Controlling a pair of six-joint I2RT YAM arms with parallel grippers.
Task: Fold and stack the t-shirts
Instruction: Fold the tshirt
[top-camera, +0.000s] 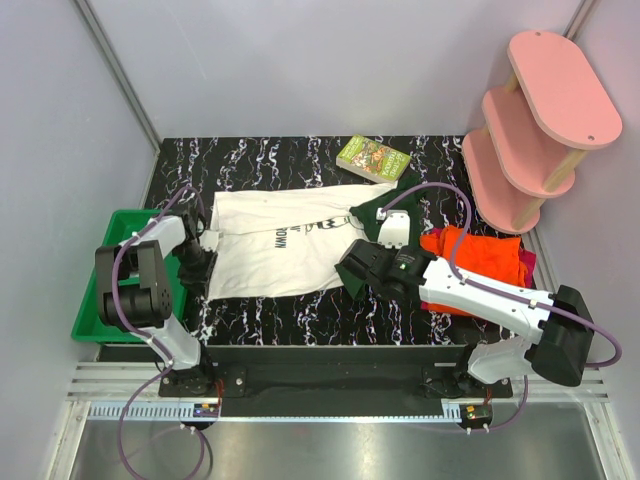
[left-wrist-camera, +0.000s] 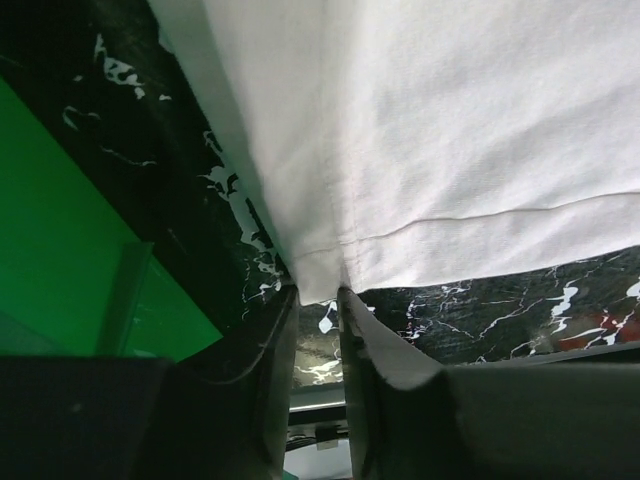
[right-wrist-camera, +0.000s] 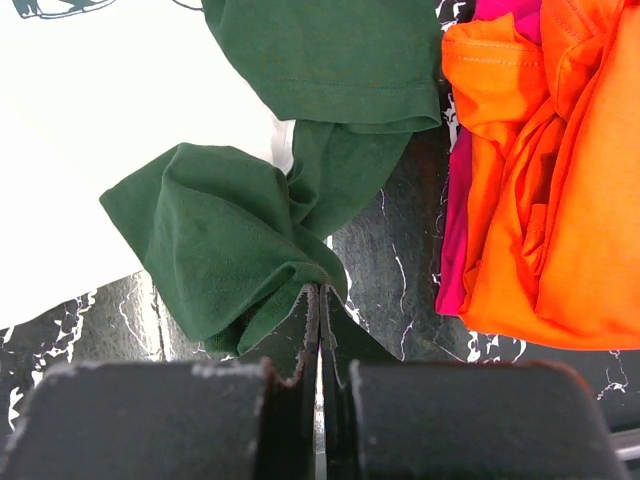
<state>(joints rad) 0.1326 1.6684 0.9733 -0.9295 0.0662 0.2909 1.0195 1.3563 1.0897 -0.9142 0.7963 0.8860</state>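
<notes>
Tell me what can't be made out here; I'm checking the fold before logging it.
1. Print on the cream-white t-shirt: too small in the top view, cut by the top edge in the right wrist view.
2. Magenta-red t-shirt: mostly covered by the orange t-shirt.
3. Green tray interior: partly blocked by the left arm, top view.
4. Book title: too small, top view.

Bright even light, soft shadows (wrist foregrounds blurred)
</notes>
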